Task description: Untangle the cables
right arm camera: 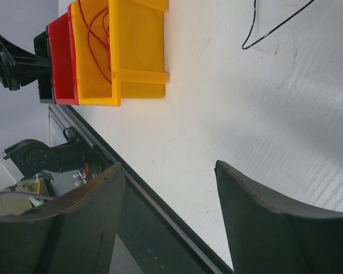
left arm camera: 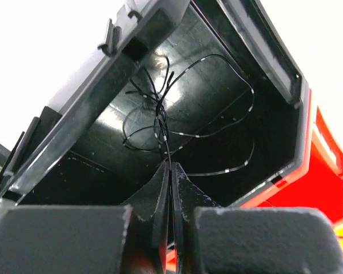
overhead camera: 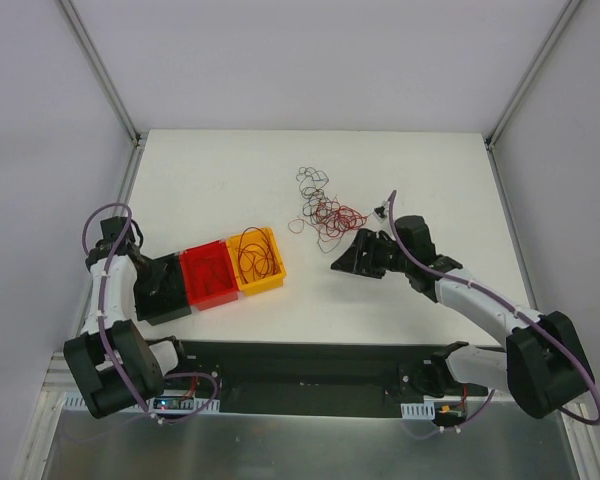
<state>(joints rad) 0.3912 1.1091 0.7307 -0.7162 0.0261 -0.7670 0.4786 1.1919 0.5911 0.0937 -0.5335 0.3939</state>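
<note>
**Robot Arms Sorting Tangled Cables at White Table**

White tabletop [overhead camera: 230, 180] and grey walls are framing the scene as two arms are working through a knot of wires. Seen from above, the cables [overhead camera: 325, 210] are lying in a loose heap at about 1 o'clock from the table's centre. They are hair-thin curls, mostly red with some black, overlapping and looping through one another, with a few strays spreading toward 11 o'clock.

At 8 o'clock, three bins are sitting side by side. The left gripper [left arm camera: 170, 168] is reaching into the black bin [left arm camera: 217, 45], its jaws pressed together, and a black cable [left arm camera: 160, 114] appears to be running straight into the seam between them. That wire is springing up into wide loops against the bin's floor. Several red strands [overhead camera: 252, 255] are curling inside the yellow bin [overhead camera: 277, 262], with the red bin [overhead camera: 202, 253] between the two.

The right gripper [right arm camera: 168, 171] is hovering just off the heap at its 5 o'clock, jaws standing wide apart and holding nothing.

The step in hand is looking like the drop-off of the black wire. Doing it well is likely meaning parting the jaws low inside the bin, then lifting straight out, so the springy curl is not snagging on a finger and riding back over the rim.
</note>
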